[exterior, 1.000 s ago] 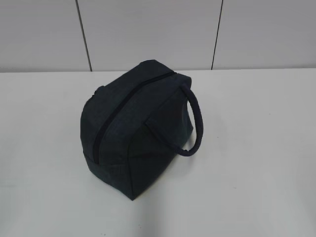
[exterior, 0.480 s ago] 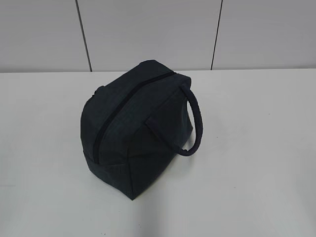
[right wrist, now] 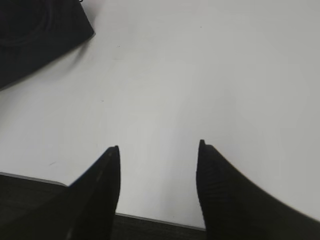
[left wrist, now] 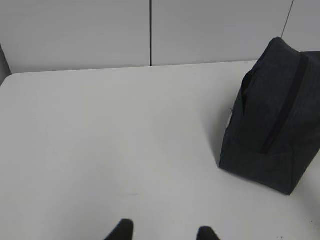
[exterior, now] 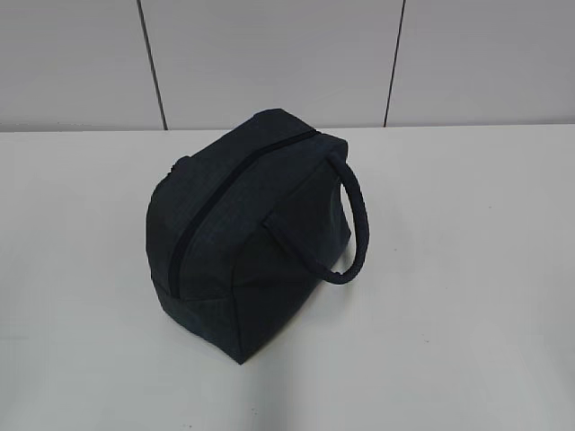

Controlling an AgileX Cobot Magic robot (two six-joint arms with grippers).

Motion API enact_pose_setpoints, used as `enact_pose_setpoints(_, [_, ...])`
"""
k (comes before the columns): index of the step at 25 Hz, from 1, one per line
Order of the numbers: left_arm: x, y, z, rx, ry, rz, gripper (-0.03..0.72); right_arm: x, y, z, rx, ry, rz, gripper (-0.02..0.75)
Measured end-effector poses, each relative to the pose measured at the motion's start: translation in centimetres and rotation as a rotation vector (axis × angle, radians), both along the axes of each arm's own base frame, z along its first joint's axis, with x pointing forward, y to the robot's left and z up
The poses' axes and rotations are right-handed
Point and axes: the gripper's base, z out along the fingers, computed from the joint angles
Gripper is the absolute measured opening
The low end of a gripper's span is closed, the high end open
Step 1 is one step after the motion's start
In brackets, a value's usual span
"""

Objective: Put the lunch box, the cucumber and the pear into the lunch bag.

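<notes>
The lunch bag (exterior: pixel 247 233) stands alone on the white table (exterior: pixel 467 269) in the exterior view, a boxy dark navy fabric shape set at a slant, with its zipper (exterior: pixel 229 193) running as a dark line along the top from the far right corner toward the near left and lying closed along all of its visible length. A looped padded handle (exterior: pixel 357 224) arches out from the bag's right side, its lower end curling down to just above the tabletop. Neither arm shows in this view. In the left wrist view the bag (left wrist: pixel 272 117) sits at the right edge of the picture, well apart from the left gripper (left wrist: pixel 162 232), of which only the two dark fingertips (left wrist: pixel 122 229) peek in at the bottom; they stand apart with bare table between them and hold nothing. In the right wrist view the right gripper (right wrist: pixel 159 150) hangs over the near edge of the table, its two dark fingers (right wrist: pixel 102 190) spread clearly apart, with only white surface showing in the gap, so it grips nothing either. A corner of the bag (right wrist: pixel 40 35) fills the upper left of that picture, well clear of the fingers. The lunch box, the cucumber and the pear cannot be seen in any view
</notes>
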Motion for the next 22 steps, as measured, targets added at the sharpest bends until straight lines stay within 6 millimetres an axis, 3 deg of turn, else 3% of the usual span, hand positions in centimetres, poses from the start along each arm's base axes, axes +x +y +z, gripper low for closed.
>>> enact_pose_setpoints(22, [0.0,0.0,0.0,0.0,0.0,0.0,0.242,-0.07,0.04,0.0,-0.001,0.0,-0.06,0.391])
